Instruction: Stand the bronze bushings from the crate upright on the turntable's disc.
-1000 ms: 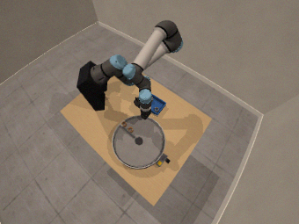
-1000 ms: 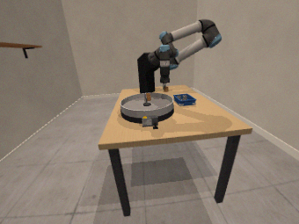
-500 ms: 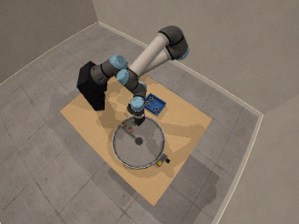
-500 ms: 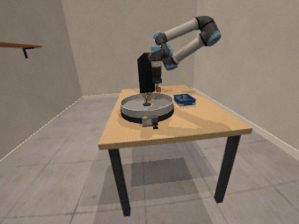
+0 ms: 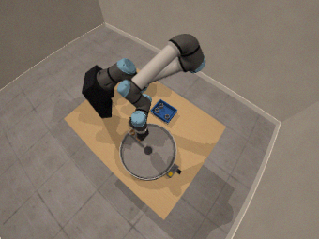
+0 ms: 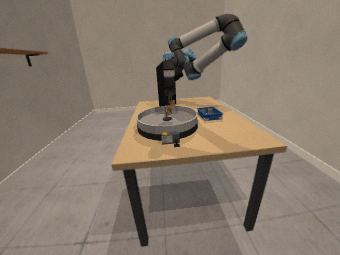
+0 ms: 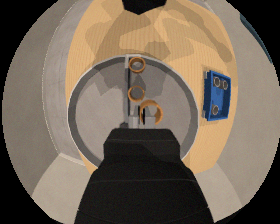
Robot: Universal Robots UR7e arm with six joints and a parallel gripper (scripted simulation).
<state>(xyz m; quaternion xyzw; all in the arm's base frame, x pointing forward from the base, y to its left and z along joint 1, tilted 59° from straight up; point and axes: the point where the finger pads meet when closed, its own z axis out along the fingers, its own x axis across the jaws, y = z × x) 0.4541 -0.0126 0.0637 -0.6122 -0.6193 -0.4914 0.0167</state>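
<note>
My gripper [image 7: 141, 111] is shut on the near wall of a bronze bushing [image 7: 161, 114], one finger inside its ring and one outside. It holds it over the turntable's disc [image 5: 136, 164] [image 7: 97, 110]; the height above the disc is hard to tell. Two bronze bushings stand on the disc near the rim, open ends up: one bushing [image 7: 144, 65] by the rim, another bushing [image 7: 136, 100] closer to the hub [image 5: 148, 150]. The blue crate [image 7: 218, 97] [image 6: 209, 115] holds three steel bushings [image 7: 217, 81] [image 7: 225, 85] [image 7: 215, 110].
A raised rim [image 6: 167, 123] surrounds the disc. A thin upright divider [image 7: 128, 82] runs inward from the rim, close beside the two standing bushings. A small device [image 5: 173, 171] with a yellow button sits at the turntable's outer edge. The crate lies beside the turntable on the wooden table [image 5: 202, 126].
</note>
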